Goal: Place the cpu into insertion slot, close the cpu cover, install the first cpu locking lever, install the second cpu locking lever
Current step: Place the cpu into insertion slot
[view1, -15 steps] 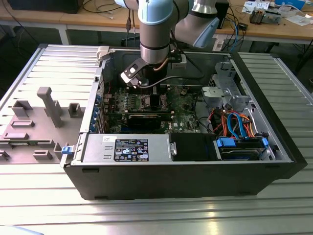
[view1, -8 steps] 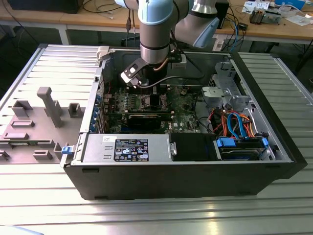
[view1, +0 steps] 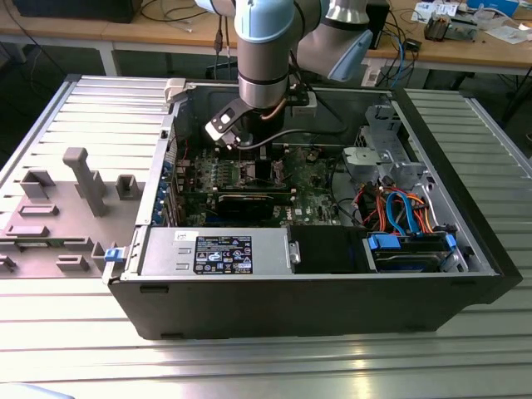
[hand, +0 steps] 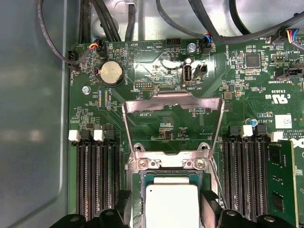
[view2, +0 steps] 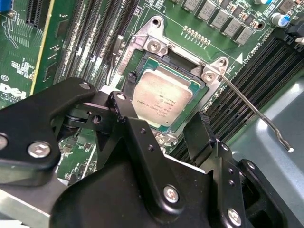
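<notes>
The cpu (view2: 161, 97), a silvery square chip, lies flat in the insertion slot (view2: 153, 45) on the green board. In both wrist views my gripper (view2: 161, 112) hangs just above it, open, with one black finger (view2: 119, 107) at each side of the chip and a small gap to it. The cpu cover (hand: 173, 101), a thin metal frame, stands raised on its hinge beyond the cpu (hand: 171, 204). A thin locking lever (view2: 256, 114) sticks out free from the socket corner. In the exterior view my gripper (view1: 243, 141) reaches down into the open computer case.
Black memory slots (hand: 95, 175) run along both sides of the socket. A coin battery (hand: 110, 72) and cables (hand: 95, 19) lie beyond the cover. A grey power supply box (view1: 218, 249) and blue and orange cables (view1: 399, 208) sit in the case's near half. A grey fixture tray (view1: 58, 208) lies at the exterior view's left.
</notes>
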